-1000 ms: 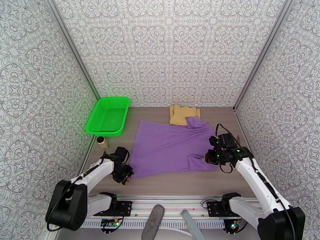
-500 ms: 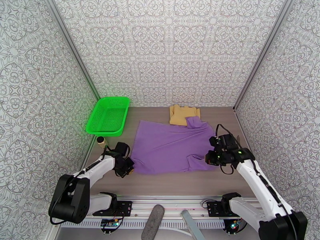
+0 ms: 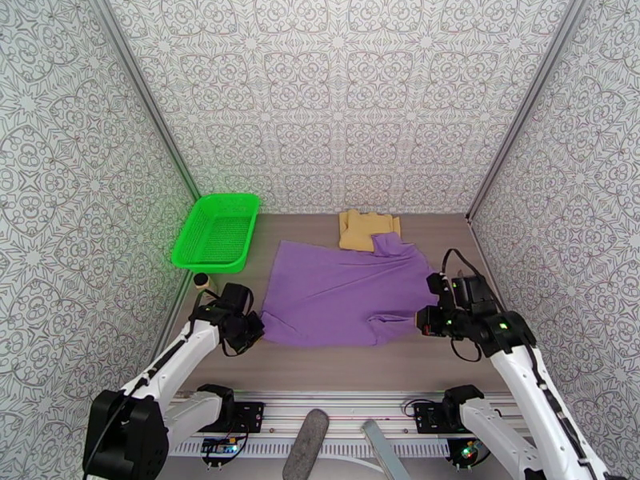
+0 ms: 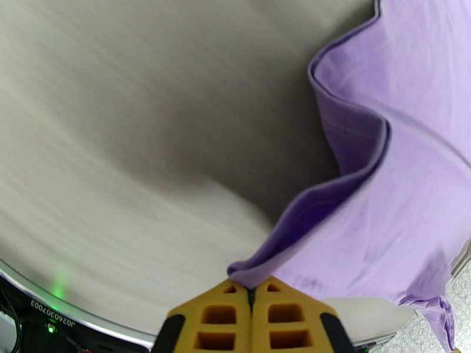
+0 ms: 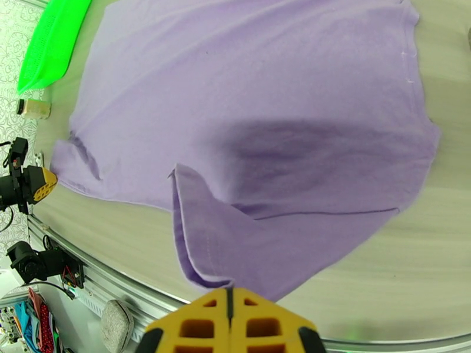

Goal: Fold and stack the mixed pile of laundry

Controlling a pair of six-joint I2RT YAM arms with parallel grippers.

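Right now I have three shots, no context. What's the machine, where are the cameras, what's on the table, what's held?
Two robot arms are bolted at the near edge of a table, each ending in two yellow fingers. The wide picture comes from a fixed camera above and behind them; the close-ups come from cameras on the left and right wrists. On the table lie a spread purple T-shirt, a mustard-tan garment behind it and a green basket at far left. The left arm's fingers are shut on the shirt's near left corner; the right arm's fingers are shut on its near right edge.
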